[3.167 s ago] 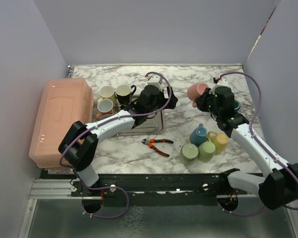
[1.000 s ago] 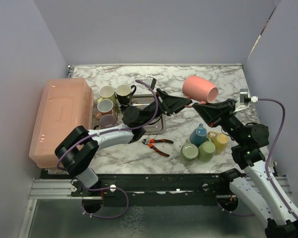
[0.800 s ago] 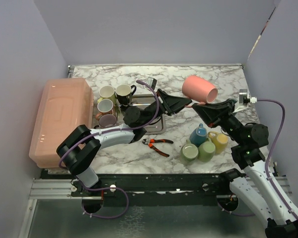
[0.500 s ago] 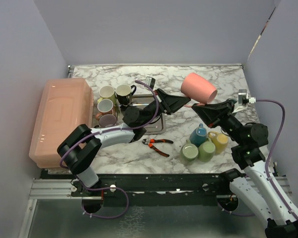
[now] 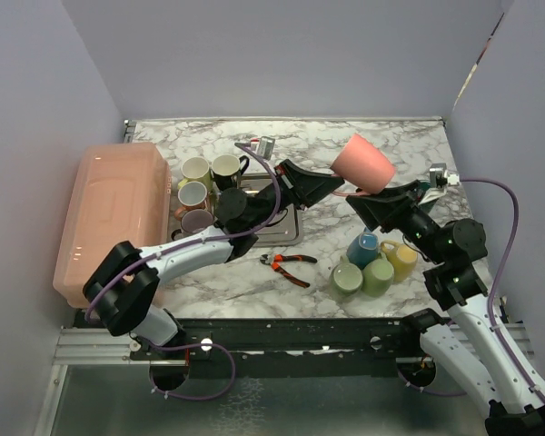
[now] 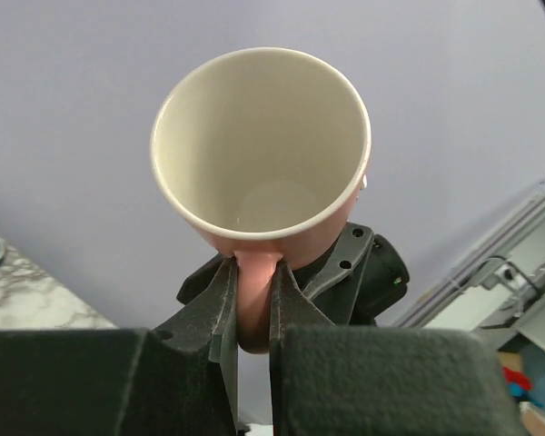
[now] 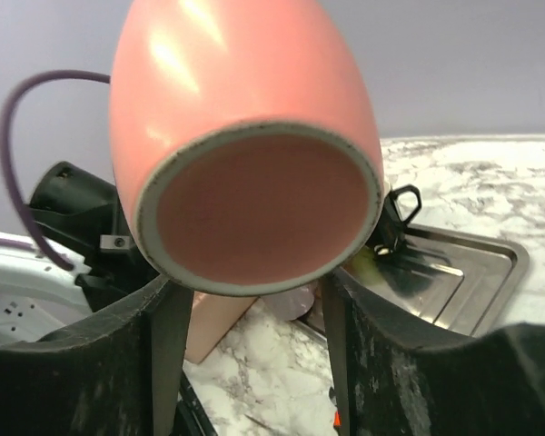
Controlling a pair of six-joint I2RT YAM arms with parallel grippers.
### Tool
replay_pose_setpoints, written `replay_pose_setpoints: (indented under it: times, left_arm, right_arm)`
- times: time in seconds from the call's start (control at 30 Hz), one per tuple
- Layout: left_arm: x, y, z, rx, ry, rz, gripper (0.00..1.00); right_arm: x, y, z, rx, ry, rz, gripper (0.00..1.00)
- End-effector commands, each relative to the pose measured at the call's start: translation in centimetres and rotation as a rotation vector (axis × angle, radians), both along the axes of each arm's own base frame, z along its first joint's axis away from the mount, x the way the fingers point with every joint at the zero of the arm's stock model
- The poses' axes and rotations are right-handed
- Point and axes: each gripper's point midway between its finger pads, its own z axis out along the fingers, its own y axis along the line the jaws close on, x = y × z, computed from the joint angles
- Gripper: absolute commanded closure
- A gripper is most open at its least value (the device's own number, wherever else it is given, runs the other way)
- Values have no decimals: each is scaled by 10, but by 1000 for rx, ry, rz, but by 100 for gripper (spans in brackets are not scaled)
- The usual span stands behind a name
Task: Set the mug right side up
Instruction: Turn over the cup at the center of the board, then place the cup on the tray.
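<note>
The pink mug (image 5: 363, 164) hangs in the air above the table's right middle, lying roughly on its side. In the left wrist view its cream-coloured inside (image 6: 263, 154) faces the camera. My left gripper (image 5: 333, 190) is shut on the mug's handle (image 6: 254, 272), which is pinched between both fingers. My right gripper (image 5: 357, 202) is open. In the right wrist view the mug's base (image 7: 254, 209) fills the frame, and the right fingers (image 7: 168, 336) stand on either side just below it, apart from it.
A pink lidded box (image 5: 113, 218) lies at the left. Several mugs (image 5: 209, 177) stand on a metal tray (image 5: 286, 229). Red-handled pliers (image 5: 289, 263) lie near the middle front. A cluster of blue, green and yellow mugs (image 5: 372, 259) stands under the right arm.
The left gripper closed on the mug's handle. The right gripper then opened and let go of the mug, which has tipped and risen slightly.
</note>
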Motion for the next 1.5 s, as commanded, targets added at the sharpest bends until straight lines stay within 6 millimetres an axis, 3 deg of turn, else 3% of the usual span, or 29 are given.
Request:
replay_pose_setpoints:
  times: [0.0, 0.13, 0.37, 0.53, 0.7, 0.9, 1.2, 1.47]
  left_arm:
    - [3, 25, 38, 54, -186, 176, 100]
    - [27, 32, 22, 245, -203, 336, 100]
    - [67, 65, -17, 614, -161, 602, 100]
    - [73, 88, -56, 873, -129, 652, 100]
    - [75, 140, -109, 1067, -8, 809, 100]
    - [75, 184, -160, 1178, 137, 967, 100]
    - [89, 210, -213, 1276, 265, 1070, 100]
    - [115, 233, -244, 1270, 342, 1108, 100]
  right_arm:
    - [11, -9, -21, -51, 77, -81, 41]
    - [13, -11, -28, -71, 95, -96, 39]
    - [16, -15, -40, -97, 129, -120, 39]
    - [24, -17, -52, -119, 177, -150, 39]
    - [34, -18, -68, -143, 235, -174, 39]
    - [44, -20, -84, -157, 288, -201, 39]
    - [52, -28, -101, -184, 349, -263, 39]
    - [57, -30, -106, -187, 370, -283, 39]
